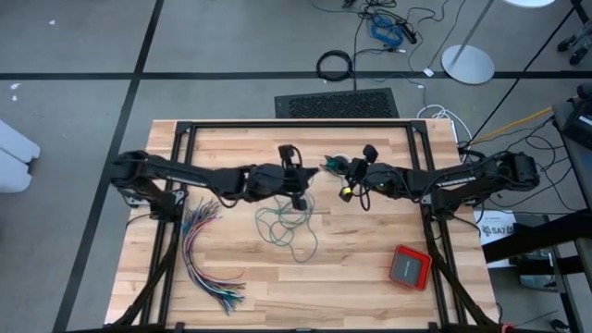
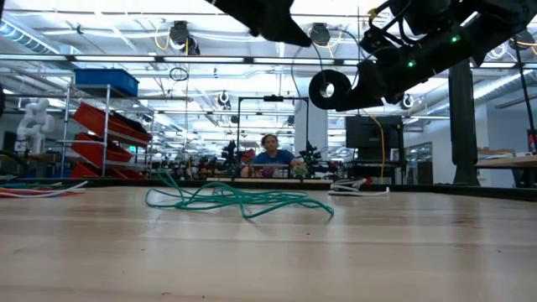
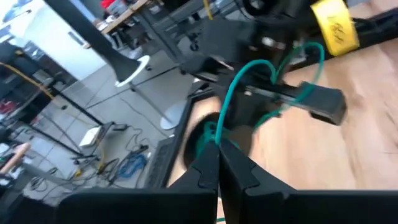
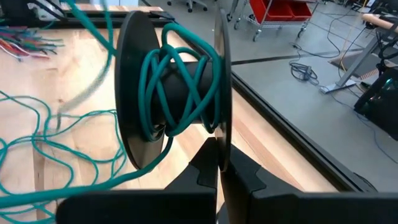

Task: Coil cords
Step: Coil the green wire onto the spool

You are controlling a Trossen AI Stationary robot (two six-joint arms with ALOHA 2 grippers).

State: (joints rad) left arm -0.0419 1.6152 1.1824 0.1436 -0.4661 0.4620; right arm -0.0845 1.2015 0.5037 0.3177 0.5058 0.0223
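Winding of the teal cord (image 1: 289, 225) was under way. Coloured wires (image 1: 205, 254) lay fanned well left of the spool (image 4: 177, 87). Left gripper (image 3: 217, 163), just left of the spool, was pinched tight on the teal cord, most of which lay slack on the table (image 1: 370, 268) below and left of the spool. Right gripper (image 4: 219, 163) was clamped on the spool's flange; several turns were already on. The black cord lay coiled on the floor beyond the table's far edge. Next move, judged: lead the cord round the spool, keeping tension.
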